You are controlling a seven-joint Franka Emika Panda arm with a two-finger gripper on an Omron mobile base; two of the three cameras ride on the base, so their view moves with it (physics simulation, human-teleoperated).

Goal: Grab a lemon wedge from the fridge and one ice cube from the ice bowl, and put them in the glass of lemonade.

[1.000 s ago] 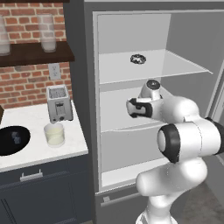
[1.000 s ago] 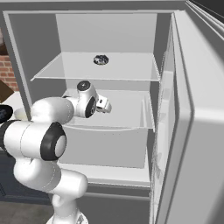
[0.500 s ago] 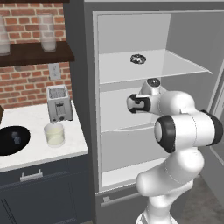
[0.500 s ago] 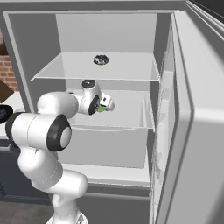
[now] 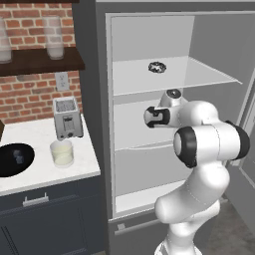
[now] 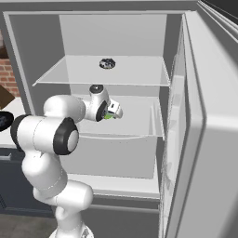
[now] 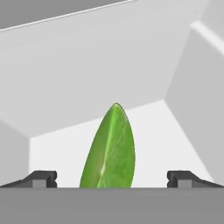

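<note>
While my end effector (image 7: 112, 178) reaches inside the fridge (image 6: 153, 116) at its middle shelf, fingers spread, the lemon wedge (image 7: 109, 151) stands between them untouched, long axis upright, tip pointing away.

The white arm now reaches deeper into the open dark grey fridge (image 6: 200, 130) than a second ago, its hand pushed further in over the middle glass shelf (image 6: 139, 123). The small yellow-green lemon wedge (image 7: 109, 151), unseen a second ago, now stands between the spread tips of the pincer (image 7: 109, 178), just at the hand in the right base view.
</note>
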